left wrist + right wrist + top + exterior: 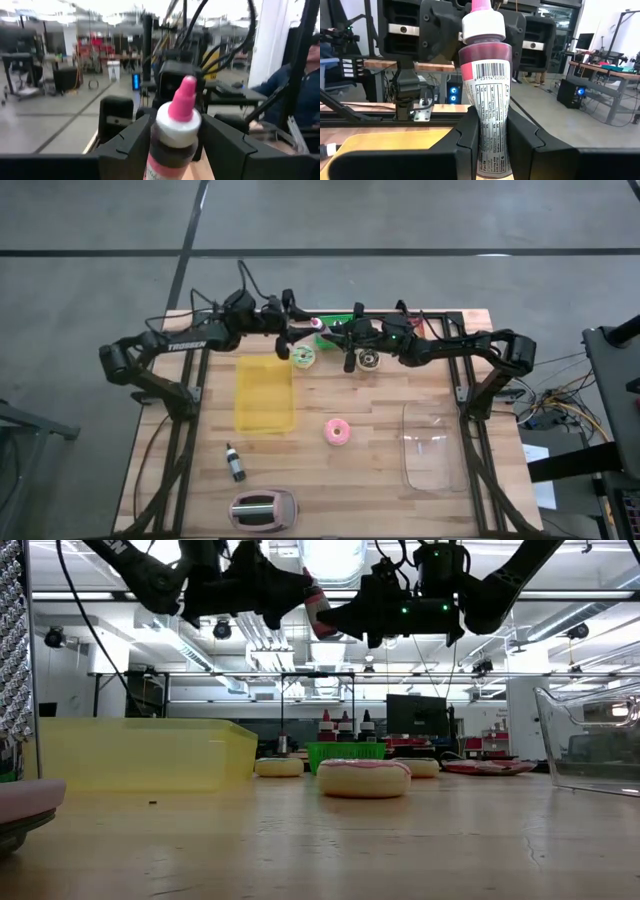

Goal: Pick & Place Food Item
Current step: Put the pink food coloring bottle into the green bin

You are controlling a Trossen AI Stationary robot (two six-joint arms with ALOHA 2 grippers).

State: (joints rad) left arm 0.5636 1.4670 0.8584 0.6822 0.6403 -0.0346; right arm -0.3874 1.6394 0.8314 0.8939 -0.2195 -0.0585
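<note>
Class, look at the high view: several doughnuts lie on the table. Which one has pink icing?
The pink doughnut lying alone mid-table, between the yellow tray and the clear container. The green-iced doughnut and the dark doughnut sit farther back, under the grippers.

A yellow tray, a grater and a clear container on the table

Overhead, table-level and two facing wrist cameras share the bottle.
</note>
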